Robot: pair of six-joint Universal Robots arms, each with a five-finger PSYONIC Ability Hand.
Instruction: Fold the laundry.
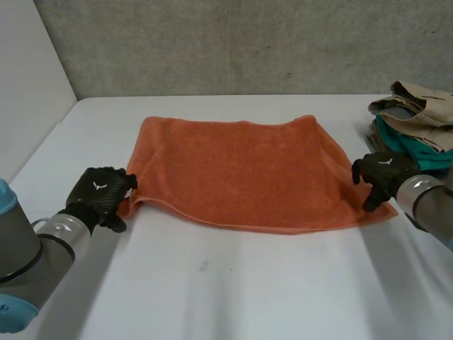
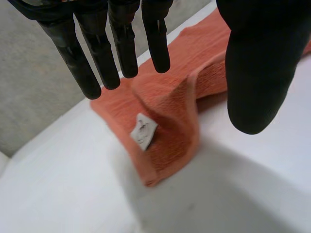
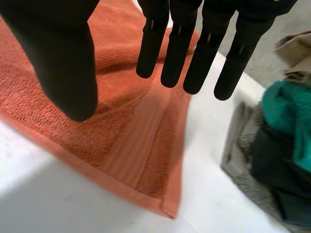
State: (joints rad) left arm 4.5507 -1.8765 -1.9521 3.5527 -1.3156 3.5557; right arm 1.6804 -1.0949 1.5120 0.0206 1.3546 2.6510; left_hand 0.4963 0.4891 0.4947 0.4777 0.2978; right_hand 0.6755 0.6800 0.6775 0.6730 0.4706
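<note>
At corners of the towel [image 1: 241, 173] sit left hand [image 1: 99, 193] and right hand [image 1: 382, 173]; fingers [image 2: 127, 51] released.

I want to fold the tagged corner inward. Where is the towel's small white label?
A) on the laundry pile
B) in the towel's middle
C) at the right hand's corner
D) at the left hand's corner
D: the white label lies on the orange towel's corner, at the left hand's fingertips.

Soft, probably overhead light; faint shadow under the towel [image 1: 233, 170].
</note>
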